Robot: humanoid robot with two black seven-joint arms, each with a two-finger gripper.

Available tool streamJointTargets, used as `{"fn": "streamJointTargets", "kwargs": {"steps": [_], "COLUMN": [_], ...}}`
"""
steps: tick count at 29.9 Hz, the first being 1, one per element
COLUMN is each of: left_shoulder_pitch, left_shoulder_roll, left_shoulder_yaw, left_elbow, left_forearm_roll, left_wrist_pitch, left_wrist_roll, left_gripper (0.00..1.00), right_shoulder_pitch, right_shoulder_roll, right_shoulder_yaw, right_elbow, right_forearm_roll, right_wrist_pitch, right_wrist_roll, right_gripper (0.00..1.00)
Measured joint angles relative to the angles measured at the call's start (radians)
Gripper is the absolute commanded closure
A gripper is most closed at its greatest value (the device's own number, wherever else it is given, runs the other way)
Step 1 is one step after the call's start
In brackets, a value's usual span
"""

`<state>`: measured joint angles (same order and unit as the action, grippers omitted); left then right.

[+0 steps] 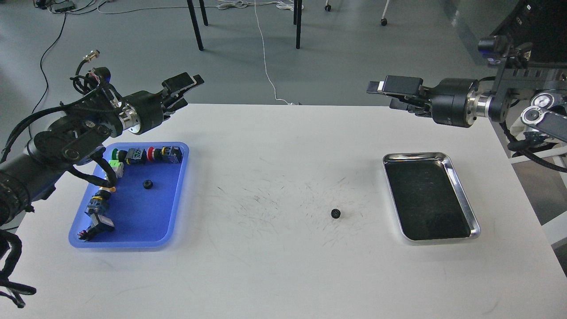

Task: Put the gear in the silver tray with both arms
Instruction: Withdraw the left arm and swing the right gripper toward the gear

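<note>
Two small black toothed gears: one (335, 214) lying alone on the white table (274, 274), left of the silver tray (464, 198) and well apart from it; one (148, 184) in the blue tray (133, 241) farther left, with a row of coloured switch parts (146, 155). Silver tray: one, shiny raised rim, rounded corners, dark bare bottom, near the table's right edge, open tabletop between it and the loose gear. Grippers, two, both above the table's far edge: left gripper (186, 91) with fingers spread, right gripper (386, 94) likewise parted, neither holding anything.

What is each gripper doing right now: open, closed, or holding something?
Left gripper: fingers apart, open, holding nothing.
Right gripper: fingers apart, open, holding nothing.
</note>
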<state>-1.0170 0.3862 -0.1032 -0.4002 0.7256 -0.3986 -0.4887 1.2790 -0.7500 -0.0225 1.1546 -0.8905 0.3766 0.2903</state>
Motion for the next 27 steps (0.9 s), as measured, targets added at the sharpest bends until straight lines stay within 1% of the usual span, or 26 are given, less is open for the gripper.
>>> {"fn": "streamJointTargets", "kwargs": {"steps": [3,6,10,13,19,27], "left_shoulder_pitch": [0.013,0.02,0.042,0.059,0.105,0.134], "left_shoulder_roll": [0.005,0.013,0.017,0.028,0.063,0.121], "left_shoulder_yaw": [-0.005,-0.008,-0.01,-0.01,-0.013,-0.079], "left_elbow": [0.025,0.056,0.096,0.112,0.124,0.124], "left_forearm_roll": [-0.046,-0.117,-0.239,-0.333,-0.407,-0.441], "left_wrist_pitch": [-0.061,-0.086,-0.09,-0.09,-0.09,-0.09], "left_wrist_roll": [0.0,0.0,0.0,0.0,0.0,0.0], "left_gripper": [0.02,0.02,0.02,0.02,0.02,0.02], "right_shoulder_pitch": [0.022,0.032,0.045,0.054,0.065,0.126], "right_shoulder_roll": [0.005,0.014,0.027,0.053,0.142,0.24], "right_shoulder_yaw": [-0.01,-0.011,-0.011,-0.012,-0.036,-0.158], "right_elbow": [-0.001,-0.001,0.001,0.006,0.016,0.018], "right_forearm_roll": [-0.067,-0.151,-0.291,-0.364,-0.474,-0.573], "right_wrist_pitch": [0.017,0.035,0.088,0.108,0.112,0.112], "right_wrist_roll": [0.0,0.0,0.003,0.019,0.043,0.097], "right_gripper": [0.01,0.01,0.02,0.02,0.02,0.03]}}
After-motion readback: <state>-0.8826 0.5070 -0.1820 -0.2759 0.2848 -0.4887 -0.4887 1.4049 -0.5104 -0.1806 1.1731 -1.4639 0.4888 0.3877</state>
